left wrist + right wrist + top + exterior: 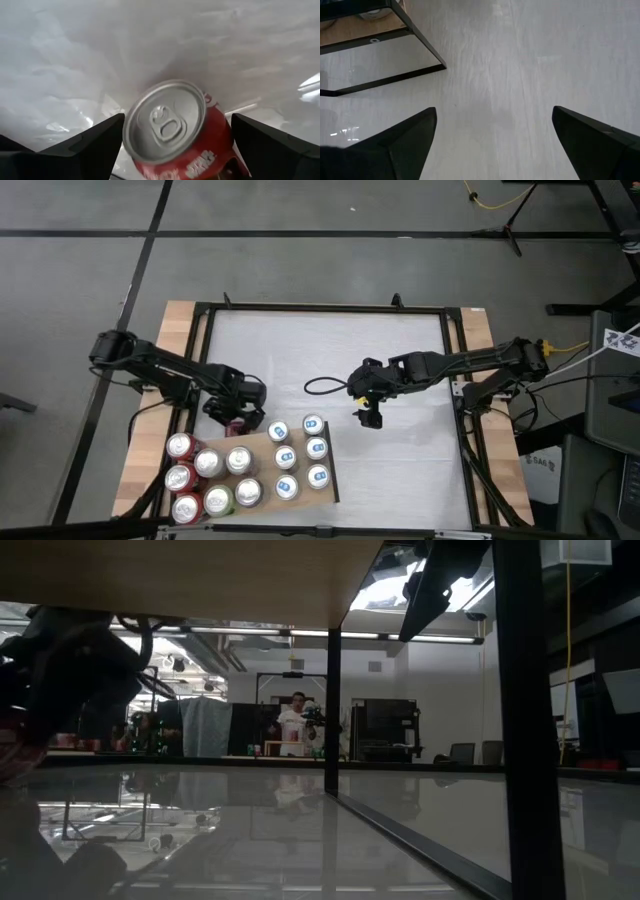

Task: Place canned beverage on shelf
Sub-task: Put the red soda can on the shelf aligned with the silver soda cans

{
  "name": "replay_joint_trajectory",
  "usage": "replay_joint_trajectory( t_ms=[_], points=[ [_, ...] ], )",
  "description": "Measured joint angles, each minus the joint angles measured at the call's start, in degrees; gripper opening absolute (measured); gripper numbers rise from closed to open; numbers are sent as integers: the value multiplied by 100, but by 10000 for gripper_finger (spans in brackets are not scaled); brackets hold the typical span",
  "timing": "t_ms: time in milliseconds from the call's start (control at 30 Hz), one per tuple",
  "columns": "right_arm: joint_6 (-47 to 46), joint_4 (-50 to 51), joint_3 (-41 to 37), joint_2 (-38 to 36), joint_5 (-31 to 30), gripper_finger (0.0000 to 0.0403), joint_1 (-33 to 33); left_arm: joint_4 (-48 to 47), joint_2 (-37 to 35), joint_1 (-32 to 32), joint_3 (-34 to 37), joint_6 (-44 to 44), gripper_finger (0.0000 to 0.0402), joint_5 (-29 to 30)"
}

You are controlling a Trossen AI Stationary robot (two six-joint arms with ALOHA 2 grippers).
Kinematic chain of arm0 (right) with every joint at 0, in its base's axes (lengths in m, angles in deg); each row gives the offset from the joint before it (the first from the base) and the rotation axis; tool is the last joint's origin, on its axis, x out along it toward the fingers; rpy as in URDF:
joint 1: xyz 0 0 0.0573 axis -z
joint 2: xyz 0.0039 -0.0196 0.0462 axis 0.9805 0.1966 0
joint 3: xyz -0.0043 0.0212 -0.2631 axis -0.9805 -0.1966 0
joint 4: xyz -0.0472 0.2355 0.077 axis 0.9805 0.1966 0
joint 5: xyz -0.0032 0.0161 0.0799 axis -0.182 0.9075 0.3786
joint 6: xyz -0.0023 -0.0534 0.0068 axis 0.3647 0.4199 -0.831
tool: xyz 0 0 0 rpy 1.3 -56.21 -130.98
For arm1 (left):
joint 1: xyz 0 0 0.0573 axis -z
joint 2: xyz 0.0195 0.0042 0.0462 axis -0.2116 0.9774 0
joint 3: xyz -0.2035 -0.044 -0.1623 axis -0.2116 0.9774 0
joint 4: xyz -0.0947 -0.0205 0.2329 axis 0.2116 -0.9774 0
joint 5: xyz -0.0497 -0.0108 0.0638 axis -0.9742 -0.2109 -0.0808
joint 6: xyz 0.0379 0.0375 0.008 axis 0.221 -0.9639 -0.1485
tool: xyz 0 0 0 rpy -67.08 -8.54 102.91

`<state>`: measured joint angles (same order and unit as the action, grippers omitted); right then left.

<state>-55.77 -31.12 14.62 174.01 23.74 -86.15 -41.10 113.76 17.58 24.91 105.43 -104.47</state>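
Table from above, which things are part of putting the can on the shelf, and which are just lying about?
Part of the job:
red can, between the left gripper's fingers
shelf, already carrying cans

Just lying about:
black cable loop on the white table
right gripper, open and empty over bare table

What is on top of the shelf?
The shelf carries rows of upright cans, red, green and blue-topped. Its surface beneath them is covered. The left gripper grips another red can at its edge.

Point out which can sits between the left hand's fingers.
It is the red can at the shelf's far edge, under the left hand. The other cans stand in rows on the shelf, clear of either hand.
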Motion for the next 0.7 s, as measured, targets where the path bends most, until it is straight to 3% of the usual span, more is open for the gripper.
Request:
replay_joint_trajectory(
  t_ms=[400,700],
  points=[
    [2,0,1,0,0,386,0,11,149,8,0,-187,353,574],
    [2,0,-1,0,0,386,0,-178,140,-104,0,-189,353,-4]
  ],
)
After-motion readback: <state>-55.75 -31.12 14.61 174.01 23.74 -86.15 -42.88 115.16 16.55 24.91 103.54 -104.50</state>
